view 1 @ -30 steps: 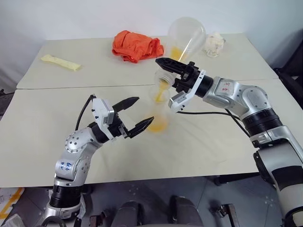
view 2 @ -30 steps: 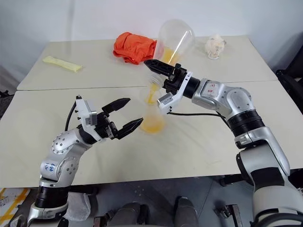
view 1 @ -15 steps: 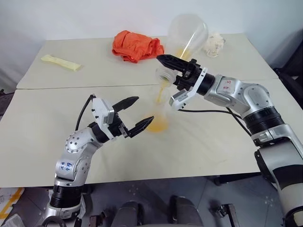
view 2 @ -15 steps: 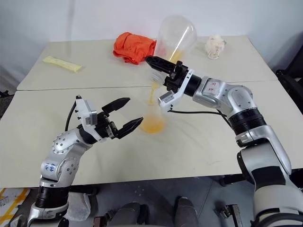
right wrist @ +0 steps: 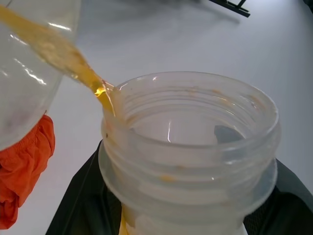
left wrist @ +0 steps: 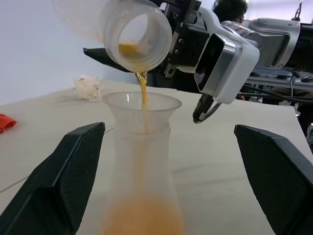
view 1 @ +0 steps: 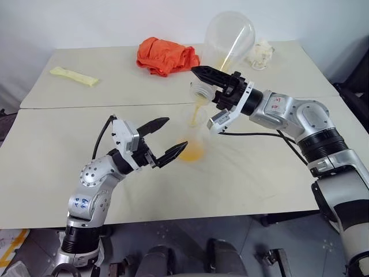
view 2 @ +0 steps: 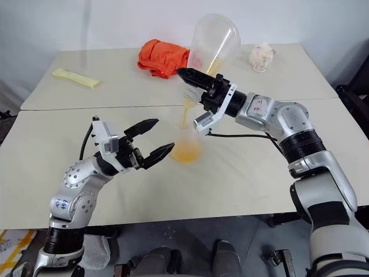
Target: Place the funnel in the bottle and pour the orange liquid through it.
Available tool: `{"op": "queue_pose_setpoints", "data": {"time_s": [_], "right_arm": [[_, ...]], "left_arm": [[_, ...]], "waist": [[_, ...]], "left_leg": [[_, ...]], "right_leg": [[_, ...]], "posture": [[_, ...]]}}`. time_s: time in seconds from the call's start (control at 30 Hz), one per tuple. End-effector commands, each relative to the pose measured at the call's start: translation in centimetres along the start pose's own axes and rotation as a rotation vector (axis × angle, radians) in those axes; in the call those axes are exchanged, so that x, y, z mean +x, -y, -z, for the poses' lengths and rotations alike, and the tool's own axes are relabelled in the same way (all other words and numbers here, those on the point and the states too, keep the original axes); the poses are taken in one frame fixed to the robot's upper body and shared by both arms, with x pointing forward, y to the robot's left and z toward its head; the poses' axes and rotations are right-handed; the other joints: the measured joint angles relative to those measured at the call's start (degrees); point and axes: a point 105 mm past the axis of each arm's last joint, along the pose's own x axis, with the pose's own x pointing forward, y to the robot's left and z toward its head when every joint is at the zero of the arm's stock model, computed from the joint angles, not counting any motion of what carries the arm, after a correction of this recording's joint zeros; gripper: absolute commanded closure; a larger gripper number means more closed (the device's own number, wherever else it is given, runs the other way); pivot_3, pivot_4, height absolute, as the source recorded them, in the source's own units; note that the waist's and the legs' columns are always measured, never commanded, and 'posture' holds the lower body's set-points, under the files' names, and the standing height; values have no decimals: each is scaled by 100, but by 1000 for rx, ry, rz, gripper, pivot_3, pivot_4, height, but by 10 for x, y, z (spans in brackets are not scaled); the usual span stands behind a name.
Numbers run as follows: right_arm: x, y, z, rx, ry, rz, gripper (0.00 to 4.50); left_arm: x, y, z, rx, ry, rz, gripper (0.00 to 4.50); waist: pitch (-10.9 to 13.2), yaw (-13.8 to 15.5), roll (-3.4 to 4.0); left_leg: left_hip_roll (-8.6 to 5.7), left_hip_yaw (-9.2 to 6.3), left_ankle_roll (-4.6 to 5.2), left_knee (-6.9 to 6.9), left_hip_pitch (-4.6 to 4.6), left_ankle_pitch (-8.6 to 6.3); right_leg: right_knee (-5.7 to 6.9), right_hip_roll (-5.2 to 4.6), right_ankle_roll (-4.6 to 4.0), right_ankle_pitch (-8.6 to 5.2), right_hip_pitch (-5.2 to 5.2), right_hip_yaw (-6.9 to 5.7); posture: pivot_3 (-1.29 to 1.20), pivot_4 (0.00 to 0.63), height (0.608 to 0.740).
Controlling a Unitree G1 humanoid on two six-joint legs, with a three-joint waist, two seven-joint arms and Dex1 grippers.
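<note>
My right gripper (view 1: 200, 81) is shut on the threaded neck of a big clear flask (view 1: 229, 36). The flask is tipped mouth-down over the table's middle. A thin stream of orange liquid (left wrist: 143, 88) falls from its mouth into the clear funnel (left wrist: 142, 104). The funnel sits in the mouth of the whitish bottle (view 1: 193, 135), which stands upright. More orange liquid (view 1: 192, 153) has pooled in the bottle's bottom. My left gripper (view 1: 176, 133) is open just left of the bottle. Its fingers (left wrist: 73, 166) point at the bottle without touching it.
An orange-red cloth (view 1: 167, 56) lies at the back, with a pale yellow strip (view 1: 74, 76) at the far left and a crumpled white wad (view 1: 260, 53) at the back right. A seam (view 1: 86, 107) joins the two tabletops.
The flask has tipped a little steeper, its bulb rising, and the orange stream keeps running into the funnel. The left arm has stayed still.
</note>
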Motion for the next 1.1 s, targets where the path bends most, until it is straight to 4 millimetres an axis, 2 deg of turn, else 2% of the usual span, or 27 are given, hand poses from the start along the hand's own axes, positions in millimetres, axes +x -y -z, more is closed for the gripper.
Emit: {"op": "queue_pose_setpoints", "data": {"time_s": [0.03, 0.77, 1.0, 1.1], "right_arm": [[3, 23, 8, -53, 1, 71, 2008], [4, 26, 11, -71, -8, 112, 2008], [-1, 22, 13, 258, -52, 132, 2008], [-6, 43, 22, 422, -64, 224, 2008]], "left_arm": [[4, 0, -8, 31, 31, 5, 0], [4, -1, -8, 33, 40, -6, 0], [3, 0, -9, 35, 41, -11, 0], [1, -2, -8, 31, 40, -21, 0]], "waist": [[0, 0, 0], [0, 0, 0], [0, -14, 0], [1, -9, -1]], "left_leg": [[0, 0, 0, 0, 0, 0], [0, 0, -1, -3, 0, 1], [2, 1, -1, -3, 0, 1], [3, 0, -1, -4, 0, 1]], "right_leg": [[0, 0, 0, 0, 0, 0], [-1, 1, 0, 0, 0, -1], [-5, 2, 0, 0, 2, -2], [-5, 2, 0, 0, 1, -4]], "posture": [[0, 150, 740], [0, 150, 740], [0, 150, 740], [0, 150, 740]]}}
